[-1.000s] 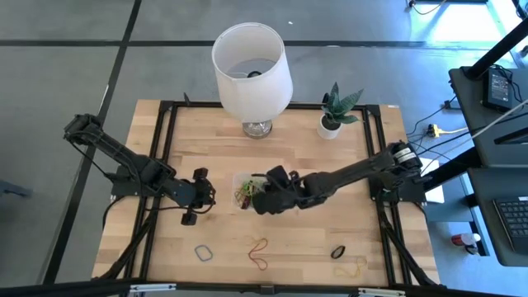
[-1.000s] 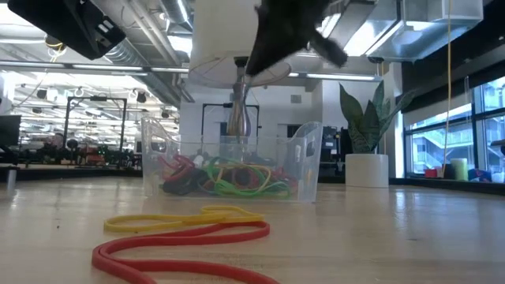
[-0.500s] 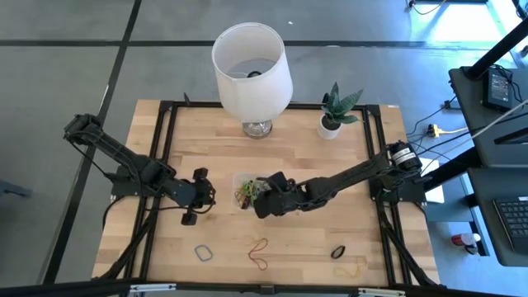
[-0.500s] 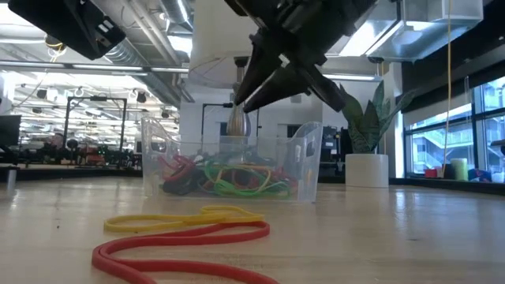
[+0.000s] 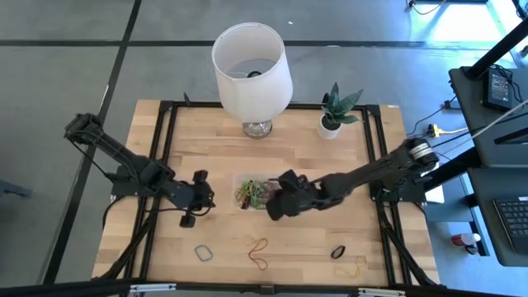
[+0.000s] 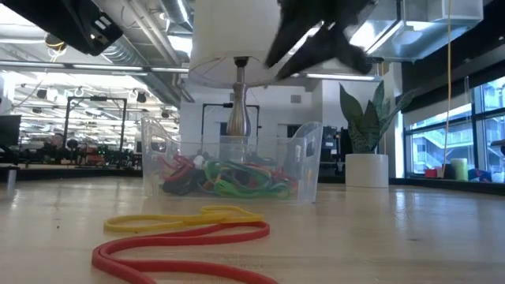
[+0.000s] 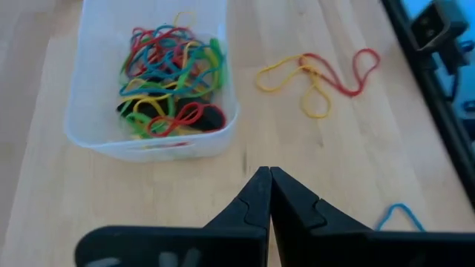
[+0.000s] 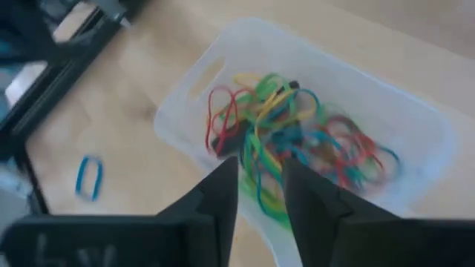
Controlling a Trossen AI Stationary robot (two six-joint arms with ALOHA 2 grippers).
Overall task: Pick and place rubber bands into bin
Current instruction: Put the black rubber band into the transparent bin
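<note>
The bin (image 5: 246, 183) is a clear shallow tub at the table's middle, holding a tangle of red, green, yellow and blue rubber bands (image 8: 297, 144). My right gripper (image 8: 260, 185) hovers open above the bin's near right corner (image 5: 274, 208), with nothing between its fingers. To the bin's left my left gripper (image 7: 269, 178) waits, shut and empty (image 5: 206, 198). Loose bands lie flat near the front edge: a blue one (image 5: 203, 252), a red and yellow pair (image 5: 259, 252), a black one (image 5: 338, 252) and a tan one (image 5: 351, 268).
A white lamp (image 5: 252, 74) and a small potted plant (image 5: 334, 111) stand at the far edge behind the bin. A black frame (image 5: 165, 148) borders the tabletop. Bare wood lies between the bin and the loose bands.
My right gripper, shut and pointing down into the bin a second ago, has opened above it. It has then shifted slightly toward the table's right edge. The bands in the bin have settled slightly.
</note>
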